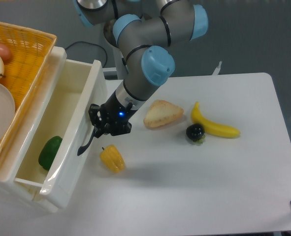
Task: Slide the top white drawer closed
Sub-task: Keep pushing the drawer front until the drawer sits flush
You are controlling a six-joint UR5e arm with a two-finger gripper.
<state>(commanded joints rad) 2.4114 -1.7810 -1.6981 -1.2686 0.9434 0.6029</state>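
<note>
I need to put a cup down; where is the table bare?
The white table is bare right of the yellow pepper and below the yellow banana. It is crowded around the claw at the top white drawer.

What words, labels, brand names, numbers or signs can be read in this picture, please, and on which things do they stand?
No text can be read here.
Small pale sticker on the robot arm: too small and blurred to read.
Top white drawer, hand, banana, bread slice: no lettering visible.
</note>
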